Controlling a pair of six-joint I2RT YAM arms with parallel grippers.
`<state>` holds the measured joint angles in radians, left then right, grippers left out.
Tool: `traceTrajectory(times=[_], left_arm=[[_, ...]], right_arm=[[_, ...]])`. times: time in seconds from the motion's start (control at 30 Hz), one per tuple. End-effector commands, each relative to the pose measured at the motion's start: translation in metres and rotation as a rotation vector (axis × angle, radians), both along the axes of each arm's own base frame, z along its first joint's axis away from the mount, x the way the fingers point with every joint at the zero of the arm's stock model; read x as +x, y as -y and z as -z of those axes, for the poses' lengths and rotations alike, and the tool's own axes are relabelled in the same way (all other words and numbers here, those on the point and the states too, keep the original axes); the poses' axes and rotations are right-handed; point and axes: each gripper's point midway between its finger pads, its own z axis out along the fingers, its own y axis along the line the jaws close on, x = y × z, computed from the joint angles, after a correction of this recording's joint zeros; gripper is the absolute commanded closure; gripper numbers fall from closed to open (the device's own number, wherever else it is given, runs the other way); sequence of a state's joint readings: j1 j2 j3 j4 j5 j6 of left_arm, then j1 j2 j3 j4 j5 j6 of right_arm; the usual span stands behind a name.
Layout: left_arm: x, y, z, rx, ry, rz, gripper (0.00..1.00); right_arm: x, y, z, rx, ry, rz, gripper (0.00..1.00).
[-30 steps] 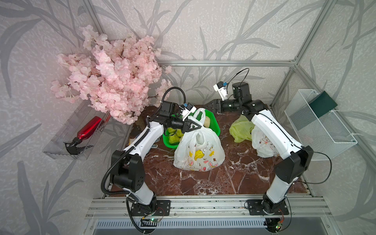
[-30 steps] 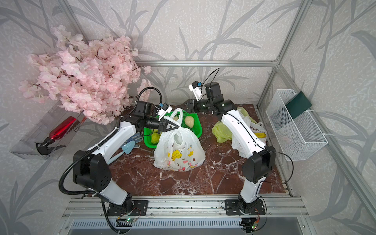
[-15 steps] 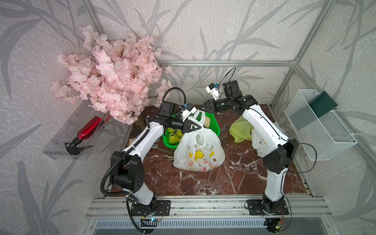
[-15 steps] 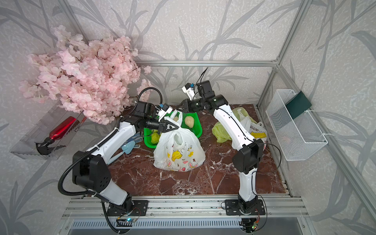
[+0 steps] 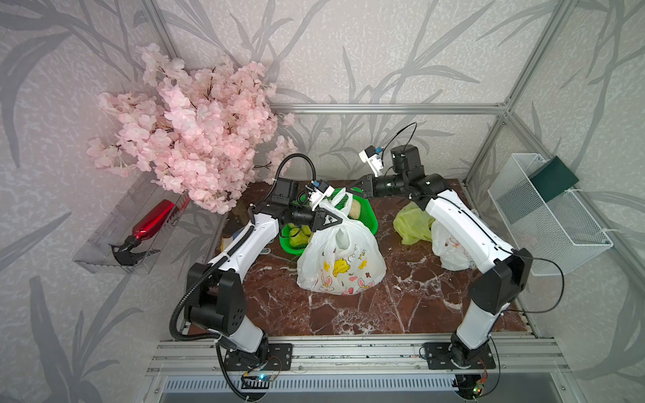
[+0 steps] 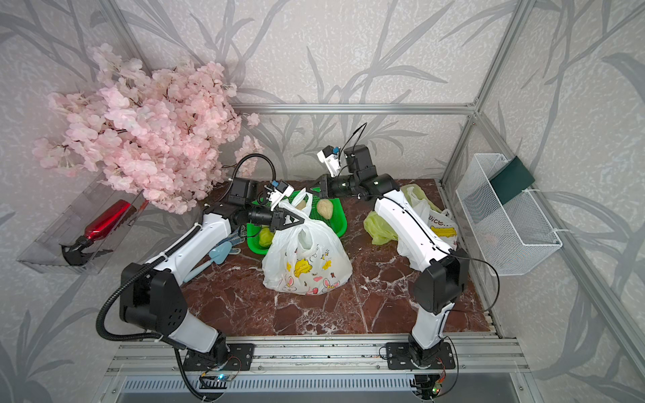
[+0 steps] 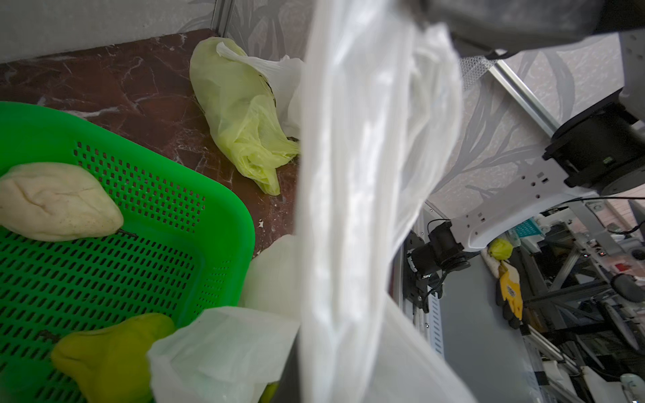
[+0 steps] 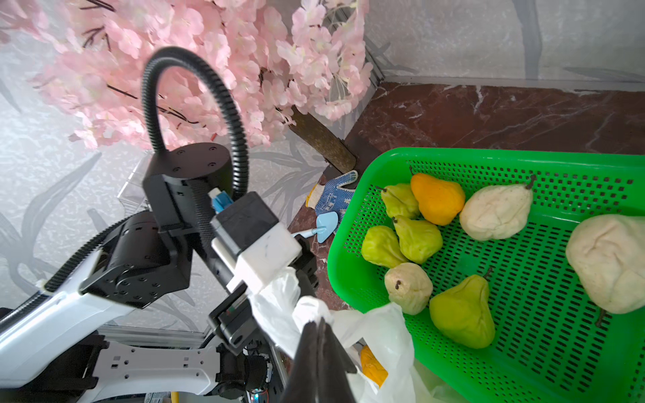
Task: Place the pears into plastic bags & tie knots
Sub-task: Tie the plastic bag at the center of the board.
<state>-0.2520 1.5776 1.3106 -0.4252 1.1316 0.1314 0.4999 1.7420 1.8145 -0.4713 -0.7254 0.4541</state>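
Note:
A white rabbit-print plastic bag stands mid-table with its two handles pulled up. My left gripper is shut on one handle. My right gripper is shut on the tip of the other handle. An orange pear shows inside the bag's mouth. Behind it, the green mesh basket holds several green, cream and orange pears. A yellow-green bag and another white bag lie to the right. No knot shows.
A pink blossom tree fills the back left corner. A blue glove and a blue scoop lie left of the green basket. A white wire basket hangs on the right wall, and a clear tray with a red bottle on the left.
My right gripper has moved left to the bag's free handle and shut on it. The left arm has kept still, holding its handle.

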Motion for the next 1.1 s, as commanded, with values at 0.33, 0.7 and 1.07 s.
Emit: traceTrajectory(times=[0.33,0.7,1.07], left_arm=[[0.019,-0.012,-0.012,0.025,-0.008,-0.135,0.97],[-0.014,-0.012,-0.023,0.013,0.006,-0.02,0.96],[-0.04,-0.026,-0.003,0.143,-0.062,0.037,0.68]], right_arm=[[-0.103,0.0,0.032,-0.061,0.061,-0.05,1.0],[-0.091,-0.032,0.118,-0.048,-0.036,-0.047,1.0],[-0.053,-0.025,0.118,0.057,-0.034,-0.01,1.0]])
